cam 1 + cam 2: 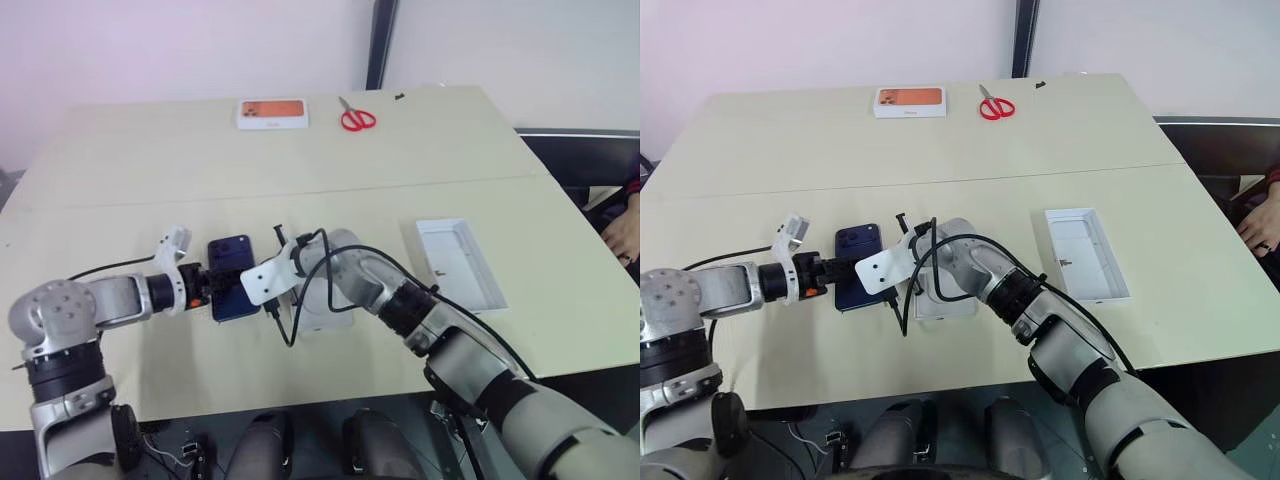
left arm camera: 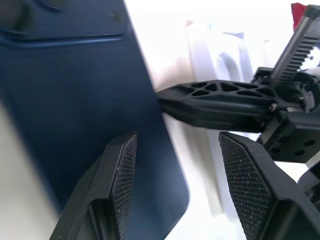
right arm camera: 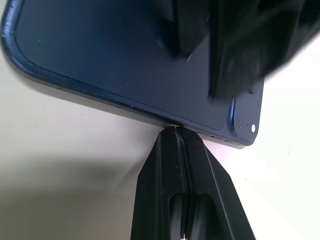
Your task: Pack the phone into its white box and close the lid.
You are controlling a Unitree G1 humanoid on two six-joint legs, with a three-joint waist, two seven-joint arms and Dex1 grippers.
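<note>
Slim navy glossy phone [image 1: 858, 266] lay lengthwise between grippers: left gripper [image 1: 830, 272] part-open astride near edge; right gripper [image 3: 177, 131] closed, tips touching opposite edge.

The left arm is reaching in from the left, nearly level, its left gripper [image 1: 207, 285] standing with the fingers [image 2: 122, 175] parted. The right arm is stretching forward and across toward the left, bent at the elbow, wrist angled down. The right gripper [image 3: 176, 131] is pressing its fingers tightly together, tips pointing toward the left gripper.
</note>
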